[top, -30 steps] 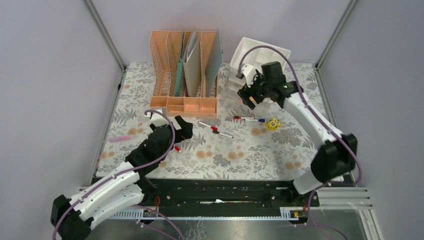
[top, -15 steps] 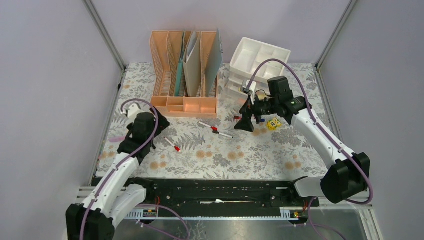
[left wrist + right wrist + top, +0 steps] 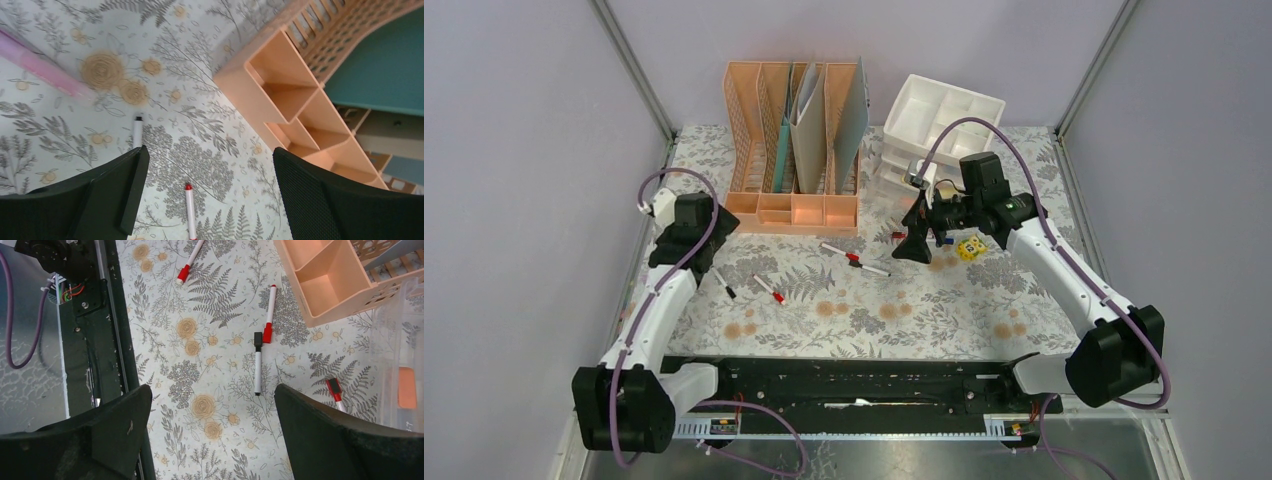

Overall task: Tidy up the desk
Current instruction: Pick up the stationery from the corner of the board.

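The desk (image 3: 874, 310) is covered in pale fern-print cloth, and pens lie loose on it. My left gripper (image 3: 709, 232) hovers open just left of the peach rack (image 3: 792, 130). In the left wrist view the left gripper (image 3: 210, 165) is empty over a red-tipped pen (image 3: 190, 215), with a black-tipped pen (image 3: 137, 132) beside the left finger. My right gripper (image 3: 924, 243) hangs open over the desk's middle right. In its own view the right gripper (image 3: 212, 405) holds nothing; a black-capped pen (image 3: 257, 362) and a red-capped pen (image 3: 270, 315) lie ahead of it.
The rack holds upright folders (image 3: 809, 120) and has a front tray (image 3: 325, 285). A white drawer unit (image 3: 944, 110) stands at the back right. A yellow cube (image 3: 970, 247) lies beside the right gripper. A pink stick (image 3: 40, 67) lies at the far left. Black rail (image 3: 864, 375) along the near edge.
The left arm swung from the desk's middle out to the left, uncovering two pens. The right arm came down from the drawer unit to over the pens, and its jaws widened.
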Motion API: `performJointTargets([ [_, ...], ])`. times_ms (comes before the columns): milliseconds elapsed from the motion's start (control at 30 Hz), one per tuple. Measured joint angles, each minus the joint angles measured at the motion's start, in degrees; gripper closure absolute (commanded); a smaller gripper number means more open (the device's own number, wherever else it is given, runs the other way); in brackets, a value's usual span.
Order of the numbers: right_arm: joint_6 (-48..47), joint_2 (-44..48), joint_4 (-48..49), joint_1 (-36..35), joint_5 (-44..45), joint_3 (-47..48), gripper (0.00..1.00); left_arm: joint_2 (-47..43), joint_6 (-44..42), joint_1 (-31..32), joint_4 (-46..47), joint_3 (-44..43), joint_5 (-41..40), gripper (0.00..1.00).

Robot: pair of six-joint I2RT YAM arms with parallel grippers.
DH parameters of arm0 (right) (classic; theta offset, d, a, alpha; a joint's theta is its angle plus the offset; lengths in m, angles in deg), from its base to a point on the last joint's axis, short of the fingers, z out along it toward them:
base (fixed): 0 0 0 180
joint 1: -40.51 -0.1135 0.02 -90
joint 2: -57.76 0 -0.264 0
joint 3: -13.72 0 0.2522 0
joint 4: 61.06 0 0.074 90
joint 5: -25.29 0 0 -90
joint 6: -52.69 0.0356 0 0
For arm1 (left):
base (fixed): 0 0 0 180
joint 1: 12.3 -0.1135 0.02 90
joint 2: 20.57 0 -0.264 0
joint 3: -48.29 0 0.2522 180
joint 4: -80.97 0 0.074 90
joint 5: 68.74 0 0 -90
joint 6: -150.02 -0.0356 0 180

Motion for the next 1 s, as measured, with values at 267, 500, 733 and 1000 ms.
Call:
performJointTargets([
  [267,-3.9,-0.1,-0.9,0.0,0.6,0.0,0.0,-1.7,4.9,-9.4,3.9,5.5,-2.8,0.04],
  [500,-8.5,-2.9,-4.2,0.1,3.4,0.2,0.0,12.0,15.1,-18.7,2.7,5.1,-2.3,0.15],
  [733,-9.8,-4.1,-5.5,2.2,3.5,0.2,0.0,21.3,20.7,-22.3,1.2,3.4,-1.2,0.19],
  [1000,-10.3,-4.1,-5.6,5.2,2.4,0.1,0.0,28.7,22.6,-23.7,-0.3,-3.5,-1.4,0.25],
])
